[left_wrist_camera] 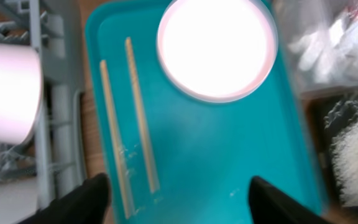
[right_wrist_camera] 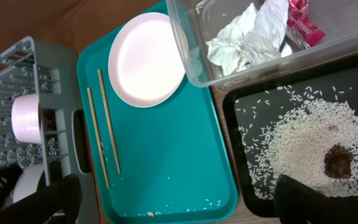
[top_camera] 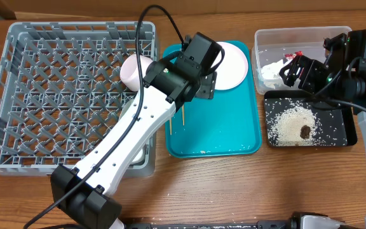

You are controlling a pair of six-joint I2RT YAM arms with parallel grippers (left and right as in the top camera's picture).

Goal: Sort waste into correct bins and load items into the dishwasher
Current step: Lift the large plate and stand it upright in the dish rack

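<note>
The round white-pinkish plate (top_camera: 230, 63) (left_wrist_camera: 216, 46) (right_wrist_camera: 145, 59) lies at the far end of a teal serving tray (top_camera: 224, 137). Two wooden chopsticks (left_wrist_camera: 129, 124) (right_wrist_camera: 104, 130) lie along the tray's left side. My left gripper (left_wrist_camera: 179, 202) (top_camera: 204, 88) is open and empty above the tray, between chopsticks and plate. The grey dish rack (top_camera: 43, 95) holds a white cup (top_camera: 135, 71) (right_wrist_camera: 25, 118) on its side. The clear tub (top_camera: 297, 35) holds white paper (right_wrist_camera: 247, 34) and the red wrapper (right_wrist_camera: 303, 18). The black tray (top_camera: 345, 137) holds rice (top_camera: 291, 124) and a brown lump (right_wrist_camera: 339, 162). My right gripper (right_wrist_camera: 179, 205) (top_camera: 300, 71) is open and empty.
A few loose rice grains (right_wrist_camera: 210, 202) lie near the teal tray's front edge. A second white dish (right_wrist_camera: 27, 186) shows partly in the rack near its right side. The left arm (top_camera: 138, 133) crosses the rack's front right corner. Bare wooden table lies in front.
</note>
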